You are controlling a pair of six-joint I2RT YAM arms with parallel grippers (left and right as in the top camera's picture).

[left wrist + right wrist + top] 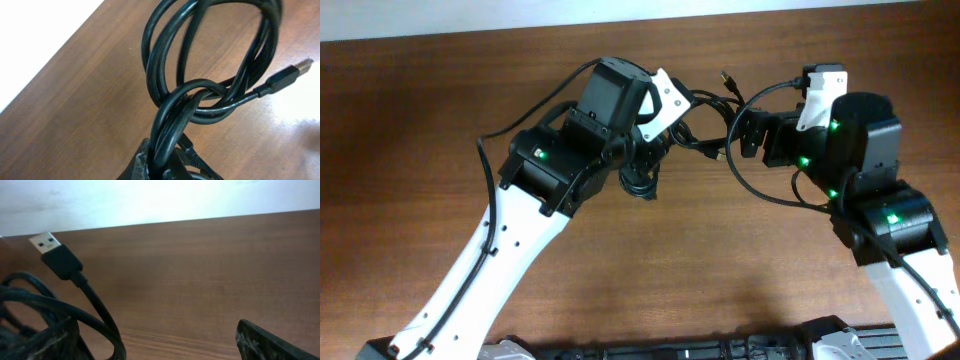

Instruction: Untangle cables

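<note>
Brown wooden table [440, 90] right across the overhead view, with a pale strip beyond its far edge. At the near edge the left arm [510, 250] stretches in white from the bottom corner and the right arm [905, 270] from the opposite side, both bases cut off by the frame. Mid-table, the two wrists face each other, and from above the fingers are buried under the housings, hard to read. So, the wrist views. The left gripper [167, 162] shows only dark fingertips at the bottom edge, clenched tight on a doubled strand of the cables [165, 120]. Out of that pinch the black cord rises, twists through a knot, then opens into big loops that run off the top of the picture. A flat plug [290, 75] pokes out to the side; whether it rests on the wood, I cannot tell. The right gripper [160, 347] is released, its jaws spread wide with just the tips in the bottom corners and bare wood between. One strand arcs past the finger at the picture's left, contact unclear. Further off stands a raised plug [50, 245], silver end up; same plug or another, I cannot tell. Behind it, blown-out white
</note>
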